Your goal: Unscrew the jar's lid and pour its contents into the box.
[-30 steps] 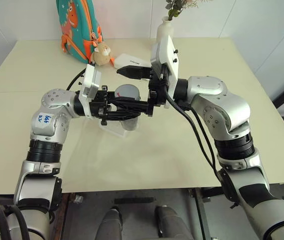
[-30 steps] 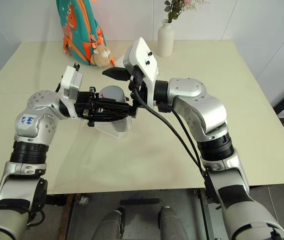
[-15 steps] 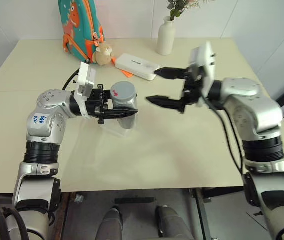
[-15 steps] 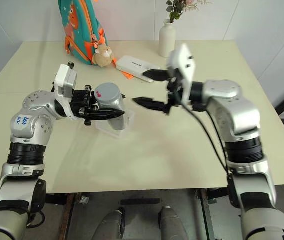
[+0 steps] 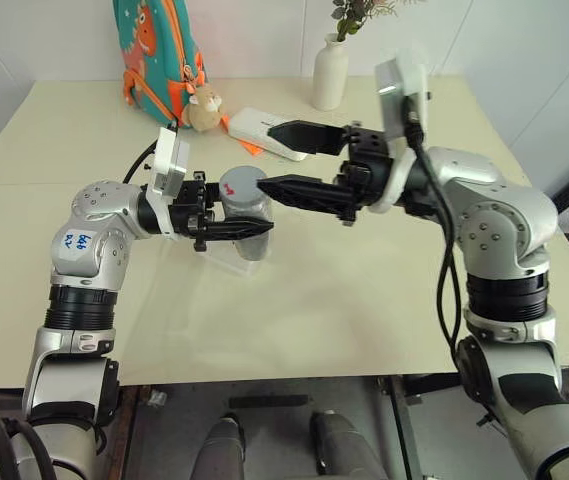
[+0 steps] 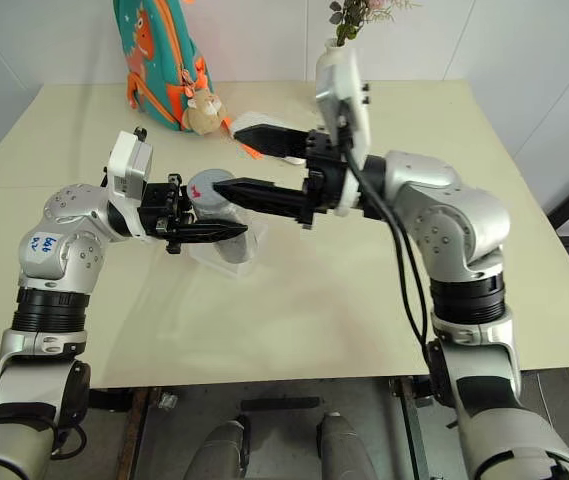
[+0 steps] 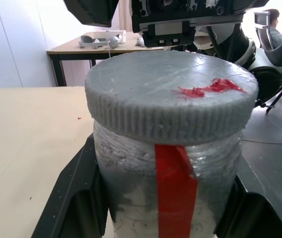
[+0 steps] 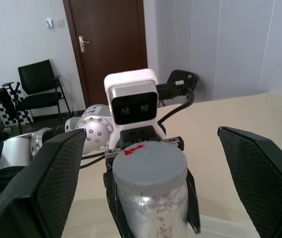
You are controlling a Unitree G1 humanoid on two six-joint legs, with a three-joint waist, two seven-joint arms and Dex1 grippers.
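left pincer grips jar, right pincer spread at lid

left pincer (image 5: 249,228) clenched around the jar (image 5: 248,212), held upright above the box (image 5: 226,262) on the table (image 5: 314,290). lid (image 5: 241,186) on, red mark on top. right pincer (image 5: 277,160) released, fingers wide, level, one fingertip just beside the lid, no contact seen. white case (image 5: 256,128) behind.

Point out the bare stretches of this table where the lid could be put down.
Bare: cream table toward its near edge and right of the clear plastic box. Crowded: far edge, with backpack, white case, vase.
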